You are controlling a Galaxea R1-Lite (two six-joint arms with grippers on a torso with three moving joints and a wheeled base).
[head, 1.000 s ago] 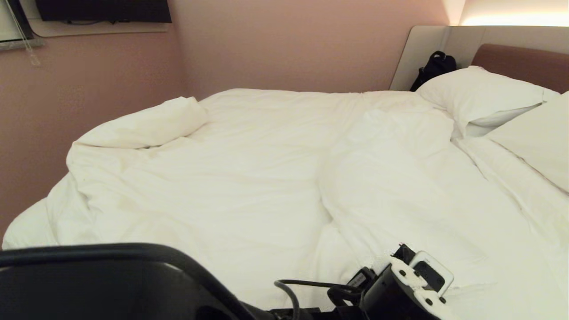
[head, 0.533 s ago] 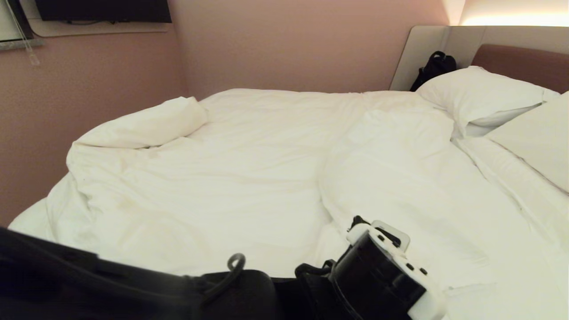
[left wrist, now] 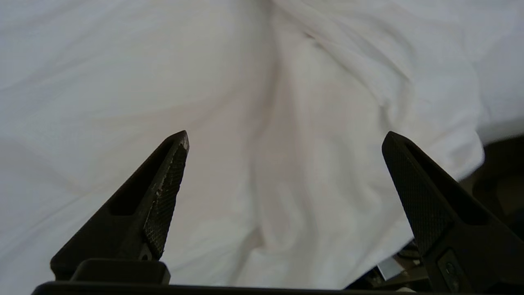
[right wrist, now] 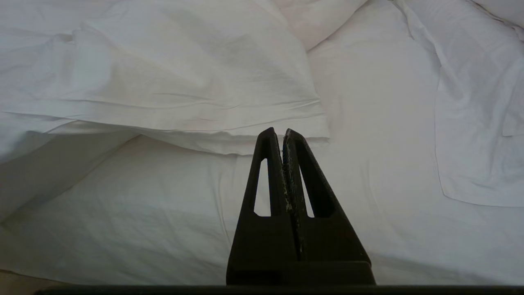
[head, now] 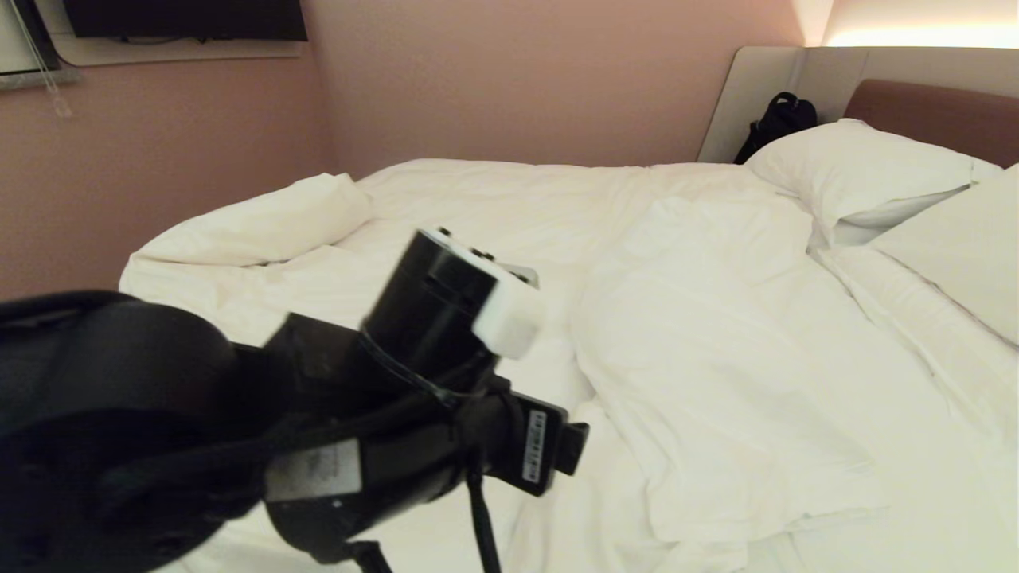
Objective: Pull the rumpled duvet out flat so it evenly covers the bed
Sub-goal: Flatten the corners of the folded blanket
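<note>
From my head camera I see the big, puffy white duvet (head: 478, 207) spread over most of the wide low bed with its padded beige-and-brown headboard (head: 931, 107). It is not flat yet. One corner is folded back in a fat roll at about 10 o'clock, and a long ridge runs down the middle from 12 toward 6. Two plump white pillows (head: 860, 171) sit at 2 o'clock, and a black bag (head: 776, 119) leans by the headboard at 1 o'clock.

The big change: a second ago my left arm was low at the bottom edge, at about 5 o'clock. Now it has swung up and across to 8 o'clock and blocks much of my view. I think it let go of the near edge and is heading for the folded corner, but the arm hides its own tip here, so I am not sure.

In my left wrist camera, the left gripper (left wrist: 284, 141) has its two black fingers (left wrist: 163, 192) wide apart with nothing between them. Below them lies creased white duvet, and its edge drops away at 4 o'clock, where something dark shows.

In my right wrist camera, the right gripper (right wrist: 283, 133) has its fingers pressed together on nothing. It is parked, pointing at the bed. A folded duvet edge lies just past its tips, with the smooth white mattress sheet (right wrist: 163, 213) under it.

So the duvet still needs more pulling.
</note>
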